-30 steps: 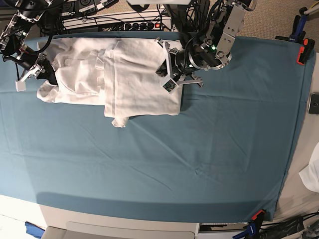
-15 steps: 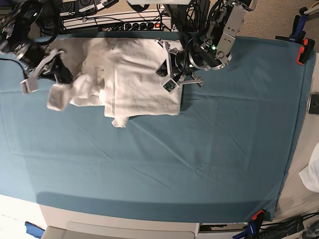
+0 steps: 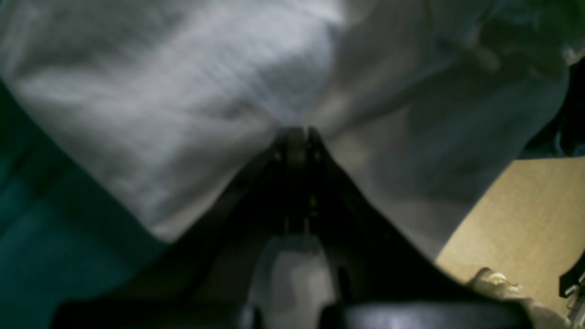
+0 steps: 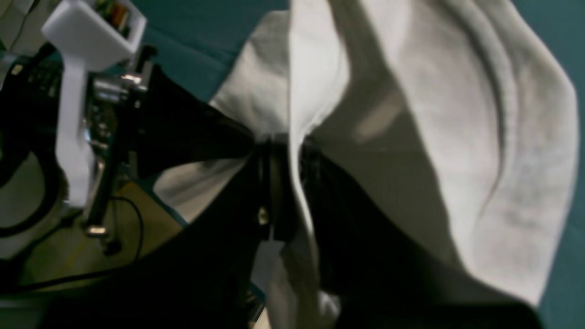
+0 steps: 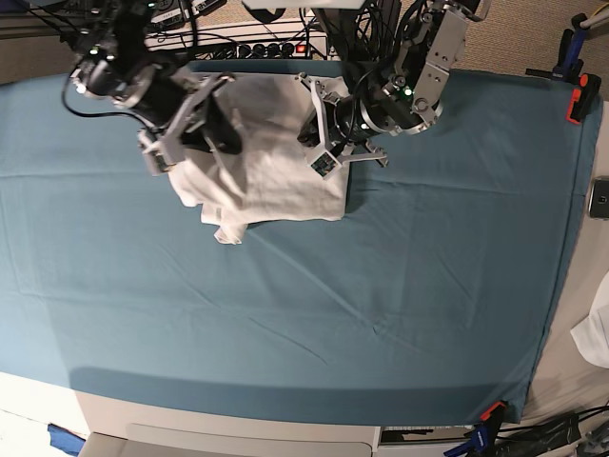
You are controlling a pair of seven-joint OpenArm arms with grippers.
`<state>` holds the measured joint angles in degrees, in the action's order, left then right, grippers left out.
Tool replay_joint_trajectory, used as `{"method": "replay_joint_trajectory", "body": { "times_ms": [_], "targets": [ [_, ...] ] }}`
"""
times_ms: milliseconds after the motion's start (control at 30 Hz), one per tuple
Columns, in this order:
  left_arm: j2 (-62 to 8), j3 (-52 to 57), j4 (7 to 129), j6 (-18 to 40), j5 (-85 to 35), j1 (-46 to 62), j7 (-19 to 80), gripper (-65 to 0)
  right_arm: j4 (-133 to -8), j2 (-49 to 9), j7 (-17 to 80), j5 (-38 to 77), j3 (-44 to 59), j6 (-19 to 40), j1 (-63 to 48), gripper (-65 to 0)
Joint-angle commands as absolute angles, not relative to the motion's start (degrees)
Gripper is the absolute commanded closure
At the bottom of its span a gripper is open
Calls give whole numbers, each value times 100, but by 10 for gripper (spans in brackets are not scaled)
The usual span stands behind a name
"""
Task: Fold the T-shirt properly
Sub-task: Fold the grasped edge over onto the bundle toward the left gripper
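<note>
With my right claw (image 4: 285, 141) pinched nearly closed on a fold of the T-shirt (image 5: 276, 157), I hold white cloth between my jaws, and it billows out past the tips toward the teal table cover (image 4: 192, 45). In the base view this claw (image 5: 214, 129) sits over the shirt's left part, with a bunched flap hanging under my wrist. My left claw (image 3: 297, 135) has its jaws pressed together, tips held in the air above the shirt's right part; whether any cloth is caught between them I cannot tell, as that wrist view is blurred. In the base view that claw (image 5: 328, 133) is at the shirt's right side.

The T-shirt lies near the far edge of the table cover (image 5: 333, 305), partly folded, a small corner poking out at the bottom left of the pile. My own dark fingers and mount block the lower part of both wrist views. A power strip (image 5: 257, 48) and cables lie beyond the table's far edge. Orange clamps (image 5: 578, 95) grip the cover on the right, and a phone (image 5: 599, 198) lies past its edge.
</note>
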<state>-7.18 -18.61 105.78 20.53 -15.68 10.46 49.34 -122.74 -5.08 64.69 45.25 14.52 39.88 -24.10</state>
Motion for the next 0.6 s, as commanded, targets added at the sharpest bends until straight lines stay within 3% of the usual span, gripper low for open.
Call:
{"method": "replay_joint_trajectory", "body": {
  "times_ms": [0,400,567],
  "targets": [
    [-685,-1857,10809,2075,-1632,950,4823,0,-12374,-458,6213,4591,1367,4000,-2362,0],
    [-701,-1857,11876,2080,-1999,1022,5170,0,-12374,233,5806,3653,639,4000,-2298,0],
    [-1063,-1857,12315,2080,-1966,1100,5321,0,-12315,405,5437,3194,593,3634,-2224,0]
  ]
}}
